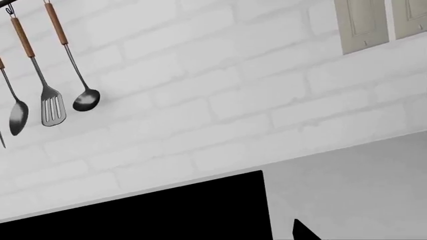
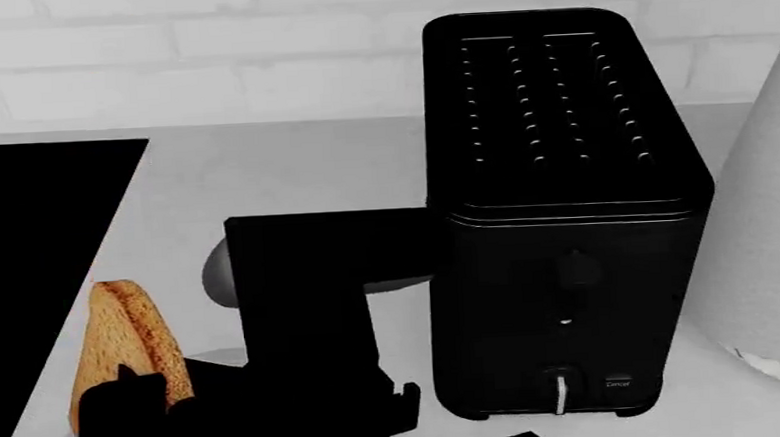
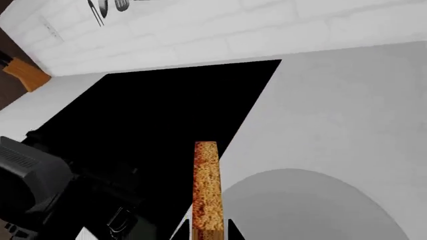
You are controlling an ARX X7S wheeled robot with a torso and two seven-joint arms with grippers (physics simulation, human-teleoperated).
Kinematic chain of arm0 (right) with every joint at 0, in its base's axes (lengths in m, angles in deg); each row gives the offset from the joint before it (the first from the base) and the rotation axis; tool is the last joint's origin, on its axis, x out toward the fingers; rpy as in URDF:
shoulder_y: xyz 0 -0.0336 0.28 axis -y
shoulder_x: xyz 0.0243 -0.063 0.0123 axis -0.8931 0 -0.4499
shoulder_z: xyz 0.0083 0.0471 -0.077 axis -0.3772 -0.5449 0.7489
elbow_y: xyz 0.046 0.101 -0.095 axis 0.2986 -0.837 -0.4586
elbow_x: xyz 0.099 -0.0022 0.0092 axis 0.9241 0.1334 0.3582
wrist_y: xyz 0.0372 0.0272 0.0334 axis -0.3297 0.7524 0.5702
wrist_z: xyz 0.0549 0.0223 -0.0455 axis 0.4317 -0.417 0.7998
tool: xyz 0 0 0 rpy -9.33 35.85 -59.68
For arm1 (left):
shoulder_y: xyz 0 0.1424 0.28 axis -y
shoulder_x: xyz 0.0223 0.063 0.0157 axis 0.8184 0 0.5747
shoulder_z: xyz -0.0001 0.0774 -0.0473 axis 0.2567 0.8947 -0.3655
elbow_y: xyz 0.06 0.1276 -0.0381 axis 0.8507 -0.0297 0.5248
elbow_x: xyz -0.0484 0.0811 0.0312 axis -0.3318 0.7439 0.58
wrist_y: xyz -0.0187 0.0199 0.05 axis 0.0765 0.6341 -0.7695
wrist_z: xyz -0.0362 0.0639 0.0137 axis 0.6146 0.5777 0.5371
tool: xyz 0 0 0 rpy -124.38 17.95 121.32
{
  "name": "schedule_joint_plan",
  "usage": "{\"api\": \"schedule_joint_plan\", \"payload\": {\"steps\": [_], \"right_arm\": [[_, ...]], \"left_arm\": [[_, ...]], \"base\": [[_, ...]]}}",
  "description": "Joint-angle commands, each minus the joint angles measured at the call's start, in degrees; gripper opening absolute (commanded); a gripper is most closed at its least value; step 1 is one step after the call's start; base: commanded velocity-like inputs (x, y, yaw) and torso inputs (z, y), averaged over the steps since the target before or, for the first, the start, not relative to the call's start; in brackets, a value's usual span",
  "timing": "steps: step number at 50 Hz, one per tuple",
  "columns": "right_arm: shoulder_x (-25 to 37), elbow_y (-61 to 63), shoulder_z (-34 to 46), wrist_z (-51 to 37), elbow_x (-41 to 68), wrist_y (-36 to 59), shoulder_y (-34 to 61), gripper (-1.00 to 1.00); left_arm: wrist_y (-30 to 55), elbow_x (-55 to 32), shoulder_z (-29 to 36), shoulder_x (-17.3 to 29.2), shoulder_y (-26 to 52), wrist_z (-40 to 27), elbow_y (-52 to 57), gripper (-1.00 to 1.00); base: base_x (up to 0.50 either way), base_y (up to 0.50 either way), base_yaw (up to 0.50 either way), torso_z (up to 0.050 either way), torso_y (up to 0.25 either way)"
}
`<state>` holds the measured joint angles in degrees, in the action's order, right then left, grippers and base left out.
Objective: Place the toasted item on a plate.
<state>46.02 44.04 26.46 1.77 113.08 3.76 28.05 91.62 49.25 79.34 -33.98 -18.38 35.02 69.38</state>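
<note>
The toasted item (image 3: 206, 187) is a golden-brown slice, seen edge-on and upright in the right wrist view. My right gripper (image 3: 207, 231) is shut on its lower end, one fingertip on each face. The head view shows the same slice (image 2: 129, 342) at the lower left, held above the counter beside the cooktop's edge. The plate (image 3: 313, 210) lies flat and bare on the counter right beside the slice. In the head view only a piece of its rim (image 2: 214, 276) shows behind a black arm (image 2: 301, 303). Of my left gripper only one dark fingertip (image 1: 303, 231) shows, facing the wall.
A black toaster (image 2: 564, 219) stands at the right of the head view, with a white cylinder (image 2: 771, 229) on a marble base beyond it. A black cooktop (image 2: 32, 257) fills the left. Utensils (image 1: 50, 105) hang on the white brick wall. My left arm (image 3: 33, 185) is near the cooktop.
</note>
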Motion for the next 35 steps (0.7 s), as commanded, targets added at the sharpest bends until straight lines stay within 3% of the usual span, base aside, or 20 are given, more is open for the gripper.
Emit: {"api": "schedule_joint_plan", "payload": {"steps": [1,35], "right_arm": [[1.00,0.85,0.32,1.54,-1.89,-0.41,-2.87,-1.00],[2.46,1.13,0.52,5.32,-5.92,-2.19,-7.04,-1.00]], "left_arm": [[-0.59,0.12,0.46,0.09,-0.27,-0.13,-0.53,1.00],[-0.57,-0.43,0.93,0.36,0.26,-0.47,-1.01,1.00]], "base": [[0.00,0.00,0.00,0.000,0.000],[0.00,0.00,0.00,0.000,0.000]]}}
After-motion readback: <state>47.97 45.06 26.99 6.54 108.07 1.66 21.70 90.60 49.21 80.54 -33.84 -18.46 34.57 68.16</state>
